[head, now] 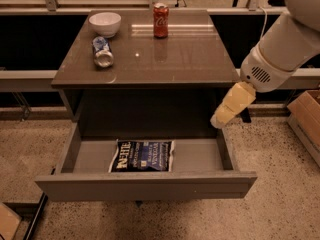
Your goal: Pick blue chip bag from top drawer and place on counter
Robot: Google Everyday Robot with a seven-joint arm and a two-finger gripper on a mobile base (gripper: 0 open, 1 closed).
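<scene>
The blue chip bag (142, 156), dark navy with white block lettering, lies flat in the middle of the open top drawer (145, 185). The drawer is pulled out from under the counter (165, 54), a glossy brown-grey tabletop. My gripper (226, 109), cream-coloured on a white arm, hangs at the right, just below the counter's right front corner and above the drawer's right wall. It is to the right of the bag and above it, and touches nothing.
On the counter stand a white bowl (104, 23) at the back left, a crushed blue-and-silver can (102, 52) lying in front of it, and a red soda can (160, 20) at the back middle. A cardboard box (306, 118) sits on the floor at the right.
</scene>
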